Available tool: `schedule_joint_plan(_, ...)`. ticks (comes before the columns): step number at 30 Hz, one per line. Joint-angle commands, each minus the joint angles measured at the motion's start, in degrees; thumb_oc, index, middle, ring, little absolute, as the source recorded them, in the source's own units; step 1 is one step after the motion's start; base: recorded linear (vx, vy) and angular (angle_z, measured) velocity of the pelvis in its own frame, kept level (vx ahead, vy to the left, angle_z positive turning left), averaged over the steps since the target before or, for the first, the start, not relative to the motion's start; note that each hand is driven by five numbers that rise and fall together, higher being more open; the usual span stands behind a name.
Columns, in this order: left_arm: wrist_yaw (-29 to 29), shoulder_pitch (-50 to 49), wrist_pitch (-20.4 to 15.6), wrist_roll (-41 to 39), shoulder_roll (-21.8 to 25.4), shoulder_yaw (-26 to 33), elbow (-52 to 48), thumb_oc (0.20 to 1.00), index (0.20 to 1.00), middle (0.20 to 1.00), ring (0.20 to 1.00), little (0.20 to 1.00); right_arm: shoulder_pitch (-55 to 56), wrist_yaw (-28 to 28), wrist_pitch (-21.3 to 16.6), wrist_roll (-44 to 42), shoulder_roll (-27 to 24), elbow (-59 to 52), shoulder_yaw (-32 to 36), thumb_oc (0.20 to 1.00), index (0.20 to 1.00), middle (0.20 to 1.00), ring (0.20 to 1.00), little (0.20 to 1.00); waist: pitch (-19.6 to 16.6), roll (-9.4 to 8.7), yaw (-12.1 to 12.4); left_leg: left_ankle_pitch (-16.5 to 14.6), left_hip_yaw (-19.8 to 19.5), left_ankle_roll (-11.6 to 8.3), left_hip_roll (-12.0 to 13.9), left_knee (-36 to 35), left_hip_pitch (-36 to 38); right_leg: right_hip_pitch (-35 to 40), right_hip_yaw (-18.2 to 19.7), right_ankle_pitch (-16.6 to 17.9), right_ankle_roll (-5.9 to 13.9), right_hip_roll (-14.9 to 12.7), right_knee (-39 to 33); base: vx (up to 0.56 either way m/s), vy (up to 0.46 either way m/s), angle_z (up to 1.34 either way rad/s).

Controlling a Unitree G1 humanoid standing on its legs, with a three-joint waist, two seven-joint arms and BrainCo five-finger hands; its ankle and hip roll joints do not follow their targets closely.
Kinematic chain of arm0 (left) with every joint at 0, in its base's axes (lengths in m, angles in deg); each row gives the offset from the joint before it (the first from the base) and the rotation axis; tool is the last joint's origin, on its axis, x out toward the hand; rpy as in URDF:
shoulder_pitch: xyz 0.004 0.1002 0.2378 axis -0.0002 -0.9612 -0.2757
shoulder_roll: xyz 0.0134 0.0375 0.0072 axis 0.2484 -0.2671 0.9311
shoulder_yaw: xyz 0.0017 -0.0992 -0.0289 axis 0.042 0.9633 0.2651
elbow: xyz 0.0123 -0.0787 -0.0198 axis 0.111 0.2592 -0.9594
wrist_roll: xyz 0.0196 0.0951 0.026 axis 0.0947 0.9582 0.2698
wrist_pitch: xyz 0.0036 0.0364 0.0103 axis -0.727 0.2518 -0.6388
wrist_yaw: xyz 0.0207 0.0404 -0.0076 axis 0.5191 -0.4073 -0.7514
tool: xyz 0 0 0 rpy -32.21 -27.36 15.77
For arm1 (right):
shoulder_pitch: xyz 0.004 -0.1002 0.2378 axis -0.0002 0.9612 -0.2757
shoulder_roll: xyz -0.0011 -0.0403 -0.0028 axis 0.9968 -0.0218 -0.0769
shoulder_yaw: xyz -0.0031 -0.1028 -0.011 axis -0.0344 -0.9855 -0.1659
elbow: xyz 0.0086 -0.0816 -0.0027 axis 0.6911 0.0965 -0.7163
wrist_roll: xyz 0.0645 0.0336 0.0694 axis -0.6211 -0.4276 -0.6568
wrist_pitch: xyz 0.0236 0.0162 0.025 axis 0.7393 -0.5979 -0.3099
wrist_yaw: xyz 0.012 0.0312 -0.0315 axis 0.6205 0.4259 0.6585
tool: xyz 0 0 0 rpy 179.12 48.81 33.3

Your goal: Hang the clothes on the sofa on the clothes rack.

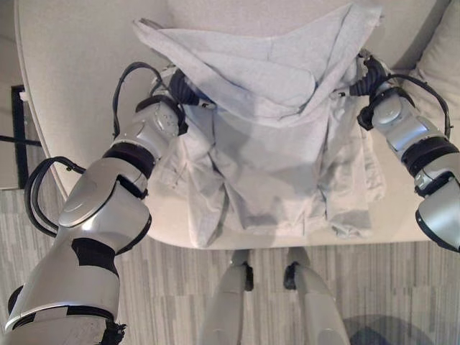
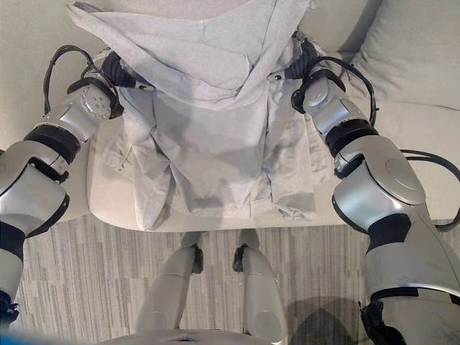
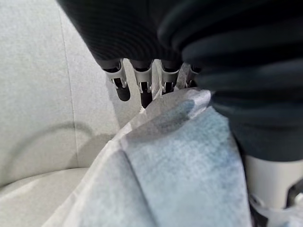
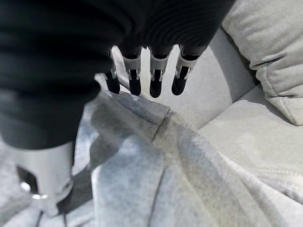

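Left hand point(image 3: 142, 80): the fingers point(image 3: 121, 84) hang open at the top edge of the grey hoodie point(image 1: 266, 122); thumb's hidden. Same with the right hand point(image 4: 151, 71), fingers point(image 4: 156, 78) open at the hoodie's other edge. From the head views both hands are mostly buried behind the cloth. The hoodie lies on the sofa point(image 1: 79, 65), its hem draped on the seat. A cushion point(image 2: 417, 57) sits right of the hoodie.
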Motion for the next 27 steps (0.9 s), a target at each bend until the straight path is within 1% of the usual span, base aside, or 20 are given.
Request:
schedule_joint_plan(1,-0.85,6.6,-2.31,1.59,-0.99,-2.13,1.73,1.0,1.0,1.0,1.0,1.0,-7.91,1.27,-0.98,2.4,-3.33,3.52,-1.36,1.0,1.0,1.0,1.0,1.0,0.7,2.46,0.76,4.3,-1.78,-7.39,0.48,-4.37,1.84,-1.4,3.87,1.08,10.81,-1.88,0.75,0.0,-0.009,0.04)
schedule_joint_plan(12,-2.18,7.78,-2.31,1.19,-2.66,-2.12,1.88,1.0,1.0,1.0,1.0,1.0,-9.43,3.89,-0.34,5.96,-2.93,4.88,-1.41,1.0,1.0,1.0,1.0,1.0,1.43,3.22,1.43,4.54,-2.13,-7.38,0.23,-4.37,1.01,-2.1,3.75,1.25,10.87,-2.05,0.75,0.0,0.0,0.0)
schedule_joint_plan(16,-2.78,8.63,-2.29,1.04,-3.73,-2.52,1.74,1.0,1.0,1.0,1.0,1.0,-10.8,4.99,0.1,7.01,-2.29,6.2,-1.74,1.0,1.0,1.0,1.0,1.0,1.61,3.67,2.13,4.72,-2.25,-7.36,0.11,-4.37,0.56,-2.44,3.68,1.31,10.83,-2.13,0.75,0.0,-0.006,0.05)
schedule_joint_plan(17,-2.91,8.68,-2.31,0.92,-4.0,-2.52,1.68,0.953,0.953,0.953,0.953,0.953,-11.15,5.25,0.12,6.99,-2.17,6.38,-1.71,0.278,0.278,0.278,0.278,0.278,1.61,3.78,2.27,4.72,-2.32,-7.35,0.07,-4.37,0.56,-2.51,3.71,1.32,10.79,-2.12,0.75,0.0,-0.009,0.08)
schedule_joint_plan(18,-3.06,8.75,-2.25,0.87,-4.13,-2.43,1.67,0.551,0.551,0.551,0.551,0.551,-11.16,5.48,0.17,6.89,-2.13,6.48,-1.45,0.2,0.2,0.2,0.2,0.2,1.61,3.83,2.39,4.78,-2.36,-7.39,0.07,-4.37,0.49,-2.58,3.67,1.36,10.78,-2.12,0.75,0.0,-0.006,0.09)
schedule_joint_plan(19,-3.2,8.89,-2.16,0.69,-4.34,-2.34,1.67,0.2,0.2,0.2,0.2,0.2,-11.08,5.59,0.29,6.76,-2.04,6.5,-1.23,0.2,0.2,0.2,0.2,0.2,1.59,3.94,2.49,4.79,-2.5,-7.36,0.02,-4.37,0.49,-2.63,3.69,1.37,10.75,-2.1,0.75,0.0,-0.006,0.07)
schedule_joint_plan(27,-5.04,8.05,-1.54,0.29,-5.16,-0.58,1.21,0.2,0.2,0.2,0.2,0.2,-10.2,7.21,-0.19,4.68,-0.8,3.65,0.28,0.2,0.2,0.2,0.2,0.2,1.88,3.54,2.02,4.55,-2.54,-7.38,0.14,-4.37,1.07,-1.96,3.83,0.97,10.56,-1.81,0.75,0.0,0.0,0.0)
